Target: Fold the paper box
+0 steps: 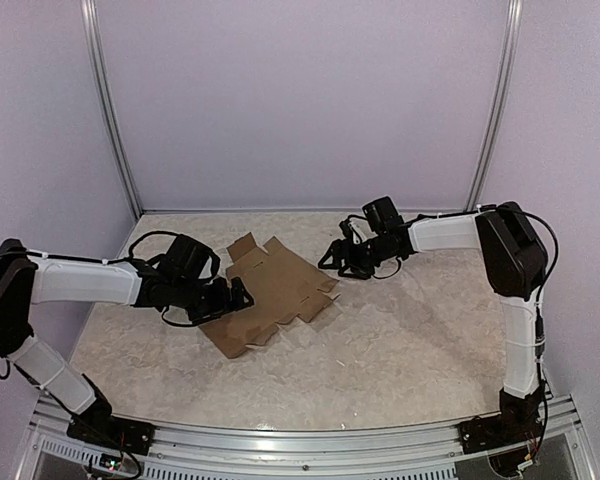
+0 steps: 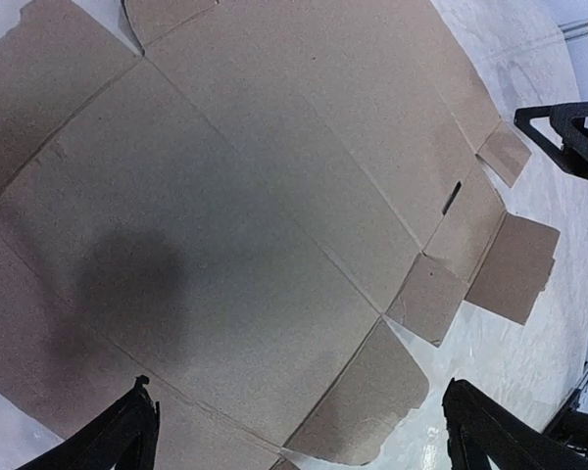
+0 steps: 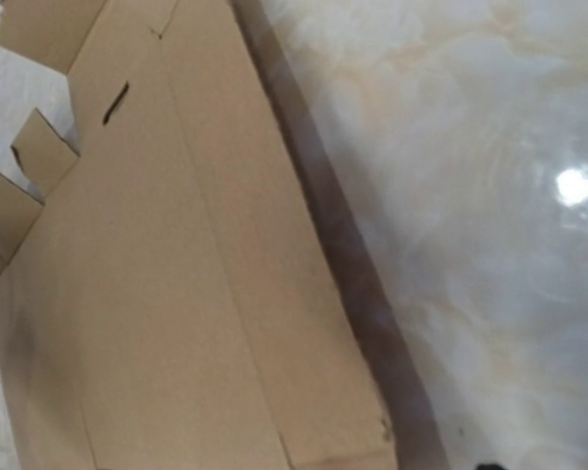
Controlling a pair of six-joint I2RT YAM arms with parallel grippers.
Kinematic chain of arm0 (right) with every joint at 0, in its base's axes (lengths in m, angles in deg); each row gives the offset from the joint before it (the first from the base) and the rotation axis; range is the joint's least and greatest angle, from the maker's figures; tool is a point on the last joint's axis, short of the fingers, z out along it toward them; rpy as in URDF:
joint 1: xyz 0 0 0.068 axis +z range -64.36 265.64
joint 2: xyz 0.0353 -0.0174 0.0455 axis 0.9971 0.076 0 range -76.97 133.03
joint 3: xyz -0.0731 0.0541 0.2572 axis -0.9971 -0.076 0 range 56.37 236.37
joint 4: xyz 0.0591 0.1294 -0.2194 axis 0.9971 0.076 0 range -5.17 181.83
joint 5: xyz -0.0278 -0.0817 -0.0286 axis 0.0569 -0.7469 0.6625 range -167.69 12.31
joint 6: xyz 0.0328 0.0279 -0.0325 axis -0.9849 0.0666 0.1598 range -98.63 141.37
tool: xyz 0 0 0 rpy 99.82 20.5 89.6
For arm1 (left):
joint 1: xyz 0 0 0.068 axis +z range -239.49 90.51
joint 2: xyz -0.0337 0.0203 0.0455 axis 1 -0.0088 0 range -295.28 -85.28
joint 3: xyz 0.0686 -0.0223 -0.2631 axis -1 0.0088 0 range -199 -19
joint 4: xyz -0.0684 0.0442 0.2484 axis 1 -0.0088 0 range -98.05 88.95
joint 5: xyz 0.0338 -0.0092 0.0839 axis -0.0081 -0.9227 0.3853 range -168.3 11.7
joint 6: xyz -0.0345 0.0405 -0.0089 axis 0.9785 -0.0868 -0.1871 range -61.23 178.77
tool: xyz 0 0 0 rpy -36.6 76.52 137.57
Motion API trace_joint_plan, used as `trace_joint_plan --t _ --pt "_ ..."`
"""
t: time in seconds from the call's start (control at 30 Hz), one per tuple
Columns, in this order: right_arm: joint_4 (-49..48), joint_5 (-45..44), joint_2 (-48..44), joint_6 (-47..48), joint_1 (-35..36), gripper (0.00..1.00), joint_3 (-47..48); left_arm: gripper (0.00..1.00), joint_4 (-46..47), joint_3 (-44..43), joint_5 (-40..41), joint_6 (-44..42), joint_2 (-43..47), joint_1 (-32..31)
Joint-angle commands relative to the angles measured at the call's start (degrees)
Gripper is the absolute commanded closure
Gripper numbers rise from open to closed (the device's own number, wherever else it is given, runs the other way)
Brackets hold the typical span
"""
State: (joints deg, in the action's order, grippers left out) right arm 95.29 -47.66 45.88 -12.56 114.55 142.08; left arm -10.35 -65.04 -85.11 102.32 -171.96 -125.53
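Note:
The paper box (image 1: pixel 272 287) is a flat brown die-cut sheet with tabs and flaps, lying unfolded on the marble table. My left gripper (image 1: pixel 237 297) hovers low over the sheet's near-left part. In the left wrist view the gripper (image 2: pixel 304 441) is wide open, its fingertips (image 2: pixel 127 436) straddling a crease and a rounded flap (image 2: pixel 367 397) without holding it. My right gripper (image 1: pixel 338 262) is at the sheet's right corner, its fingers apart and empty. The right wrist view shows the sheet (image 3: pixel 157 294) close below, with its long edge casting a shadow on the table.
The white marble table top (image 1: pixel 420 340) carries only the sheet. Pale walls and two metal posts (image 1: pixel 110 110) close the back. A metal rail (image 1: pixel 300 440) runs along the near edge by the arm bases.

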Motion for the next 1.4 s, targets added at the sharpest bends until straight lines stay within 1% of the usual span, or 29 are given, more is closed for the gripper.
trace_joint_plan --t 0.0,0.23,0.67,0.83,0.97,1.27,1.3,1.37 --pt "-0.98 4.04 3.21 -0.49 -0.95 0.24 2.39 0.02 2.26 -1.12 -1.14 0.21 -2.66 0.47" --pt "-2.30 8.08 7.15 -1.53 -1.11 0.31 4.92 0.02 2.83 -0.44 -1.15 0.15 -5.29 1.29" --pt "-5.91 14.31 10.56 -3.42 -0.72 0.51 5.74 0.03 4.62 2.48 -0.75 0.85 -7.77 1.58" --pt "-6.83 15.84 10.92 -3.29 -0.58 0.62 5.77 0.03 4.99 3.10 -0.73 0.87 -8.57 1.58" --pt "-6.21 16.08 10.92 -2.30 -0.61 0.68 6.18 0.03 4.84 3.33 -0.49 0.67 -8.82 1.45" --pt "-3.64 14.96 8.87 0.98 -0.59 0.97 6.36 0.03 4.23 3.68 -0.30 0.32 -8.13 1.06" --pt "-3.28 14.67 8.34 1.44 -0.58 0.99 6.21 0.03 4.00 3.61 -0.11 0.27 -7.67 0.99" --pt "-2.45 14.13 7.24 2.77 -0.56 1.00 5.83 0.03 3.35 3.44 0.10 0.08 -6.95 0.80"
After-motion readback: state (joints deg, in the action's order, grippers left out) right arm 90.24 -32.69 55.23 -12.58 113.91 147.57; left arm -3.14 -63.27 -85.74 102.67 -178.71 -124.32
